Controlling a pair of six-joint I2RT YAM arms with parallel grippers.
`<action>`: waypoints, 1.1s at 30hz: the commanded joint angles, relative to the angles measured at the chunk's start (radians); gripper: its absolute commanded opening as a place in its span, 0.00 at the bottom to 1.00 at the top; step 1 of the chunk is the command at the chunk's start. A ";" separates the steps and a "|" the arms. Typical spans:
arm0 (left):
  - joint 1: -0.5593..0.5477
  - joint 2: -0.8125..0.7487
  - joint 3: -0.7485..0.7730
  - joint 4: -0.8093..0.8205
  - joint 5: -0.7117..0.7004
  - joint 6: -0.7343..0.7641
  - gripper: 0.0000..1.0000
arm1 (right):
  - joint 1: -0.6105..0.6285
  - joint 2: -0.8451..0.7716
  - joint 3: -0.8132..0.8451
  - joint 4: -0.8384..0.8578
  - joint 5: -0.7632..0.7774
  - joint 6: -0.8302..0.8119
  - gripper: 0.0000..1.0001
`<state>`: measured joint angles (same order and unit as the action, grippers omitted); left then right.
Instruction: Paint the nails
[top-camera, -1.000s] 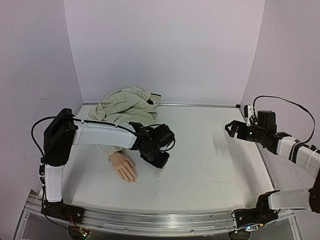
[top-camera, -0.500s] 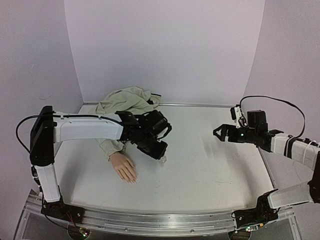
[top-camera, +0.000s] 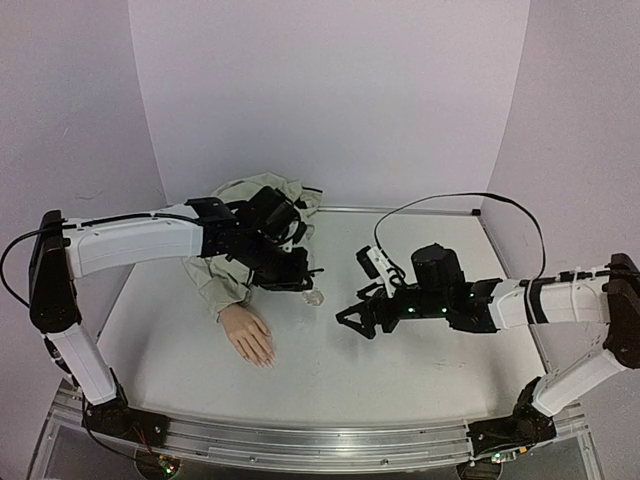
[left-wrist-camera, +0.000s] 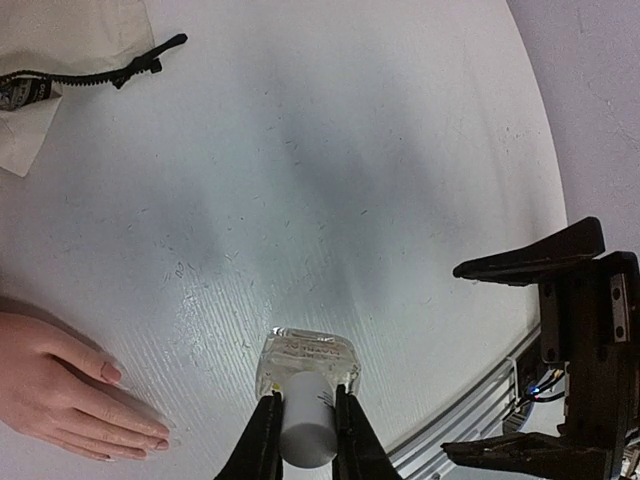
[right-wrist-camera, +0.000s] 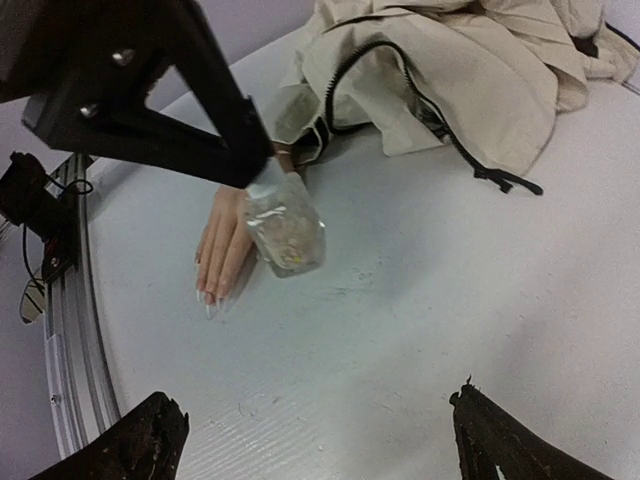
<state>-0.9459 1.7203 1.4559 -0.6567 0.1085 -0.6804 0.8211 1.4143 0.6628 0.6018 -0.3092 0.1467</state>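
Evidently an early stage. My left jaws are closed on the white cap (left-wrist-camera: 303, 428) of the clear bottle (left-wrist-camera: 308, 362), holding it just beside the mannequin hand (top-camera: 248, 335), which lies palm-down on the desk (top-camera: 430, 375). My right jaws stand wide apart, holding nothing, and face the bottle. The nails (left-wrist-camera: 112, 373) look bare. I judge the bottle unopened, so uncapping and all the painting remain.

One mannequin hand (top-camera: 248, 333), one beige zip jacket (right-wrist-camera: 470, 80), one small clear glass bottle (left-wrist-camera: 310, 362), one white table (top-camera: 420, 380), and two grippers: the left gripper (left-wrist-camera: 307, 435) and the right gripper (top-camera: 357, 322).
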 joint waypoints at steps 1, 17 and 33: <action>0.004 -0.075 -0.017 0.013 0.054 -0.083 0.00 | 0.024 0.056 0.068 0.197 -0.048 -0.052 0.92; 0.004 -0.153 -0.097 0.053 0.092 -0.128 0.00 | 0.123 0.281 0.202 0.330 -0.083 -0.061 0.55; 0.004 -0.174 -0.114 0.074 0.109 -0.130 0.00 | 0.136 0.323 0.218 0.357 0.000 -0.071 0.21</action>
<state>-0.9424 1.5894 1.3346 -0.6346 0.2024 -0.8040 0.9489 1.7298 0.8295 0.8967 -0.3408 0.0738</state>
